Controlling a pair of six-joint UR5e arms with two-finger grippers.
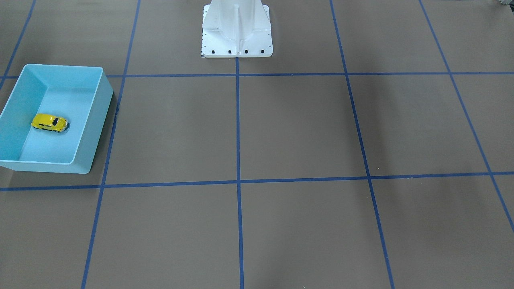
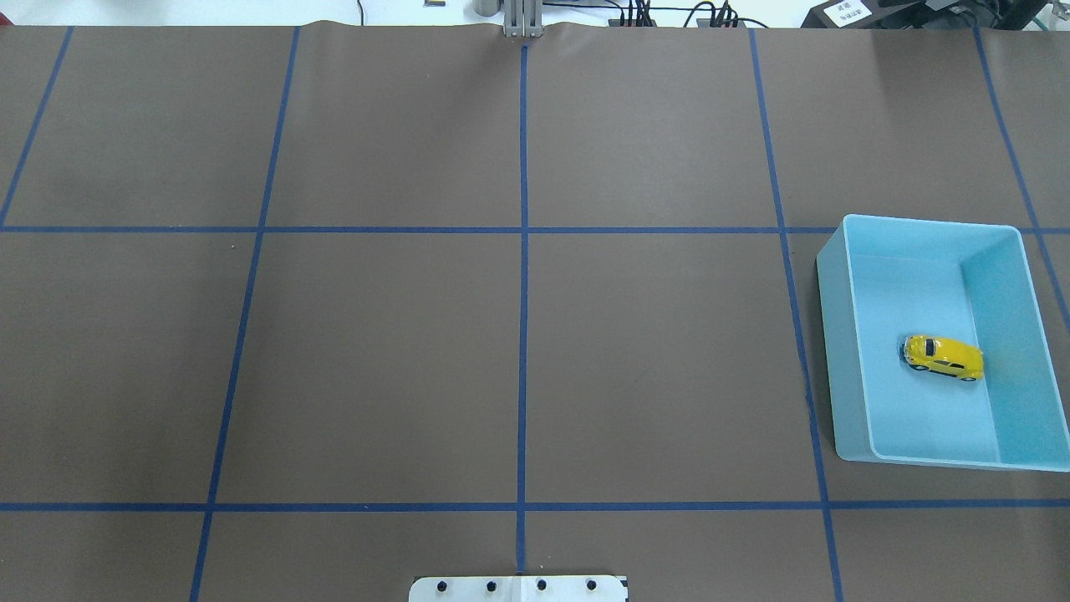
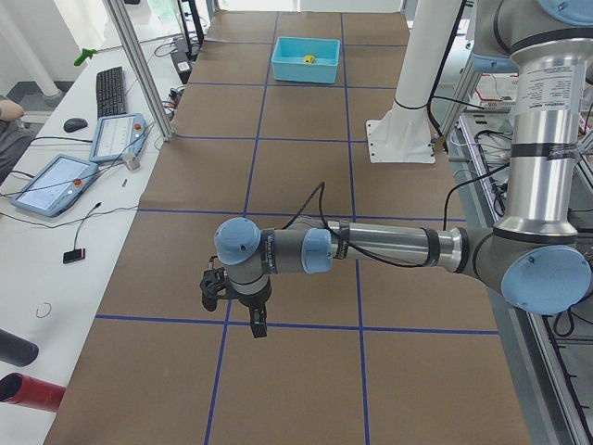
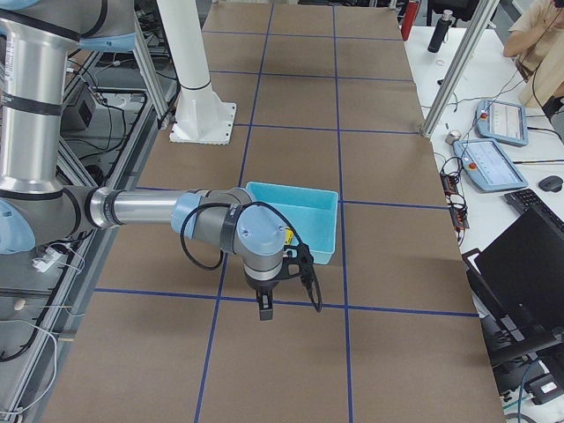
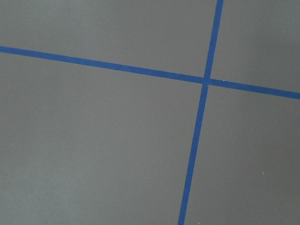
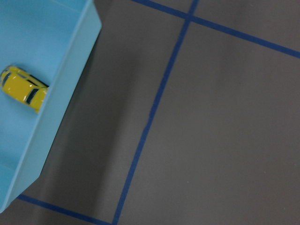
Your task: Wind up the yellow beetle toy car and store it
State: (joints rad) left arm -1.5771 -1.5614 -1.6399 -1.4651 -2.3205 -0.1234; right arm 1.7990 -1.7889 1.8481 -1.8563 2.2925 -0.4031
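The yellow beetle toy car [image 2: 943, 357] stands on its wheels inside the light blue bin [image 2: 829, 334], near the bin's right wall. It also shows in the front-facing view [image 1: 49, 122] and at the left edge of the right wrist view [image 6: 22, 89]. My right gripper [image 4: 264, 308] hangs above the table just outside the bin [image 4: 324, 231]. My left gripper [image 3: 257, 326] hangs above the table's far left end, far from the bin [image 3: 306, 72]. Both grippers show only in the side views, so I cannot tell whether they are open or shut.
The brown table is marked with blue tape lines [image 2: 523, 276]. The white robot base [image 1: 237, 30] stands at the table's middle edge. Operator desks with tablets [image 3: 56, 181] and a keyboard flank the table's far side.
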